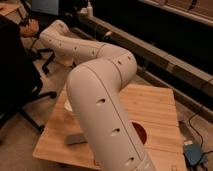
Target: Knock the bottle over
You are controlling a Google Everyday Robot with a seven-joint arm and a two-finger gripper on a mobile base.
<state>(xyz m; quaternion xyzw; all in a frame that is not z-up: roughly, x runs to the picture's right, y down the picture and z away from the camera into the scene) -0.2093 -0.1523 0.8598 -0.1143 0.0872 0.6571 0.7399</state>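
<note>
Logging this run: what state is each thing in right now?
bottle: mostly hidden behind the arm, upright or toppled unclear.
red bowl: resting on the table, partly hidden.
grey block: lying flat on the table.
gripper: at the arm's far end, upper left, beyond the table.

A dim workroom around a pale wooden tabletop

The tabletop [155, 107] was light plank wood and stood on a grey-beige floor [52, 75]. A dark swivel chair [20, 85] filled the left side, its wheeled base spread on the floor. Behind, a long dark ledge [165, 55] ran diagonally from the top centre down to the right edge, with deep shadow beyond it. A bluish screen [45, 6] glowed dully at the top left. On the floor at the lower right lay a small blue-grey box [194, 152] with a thin cable [199, 117] trailing near it. The gripper [29, 27] hung at the upper left, out past the tabletop, to the right of the chair.
</note>
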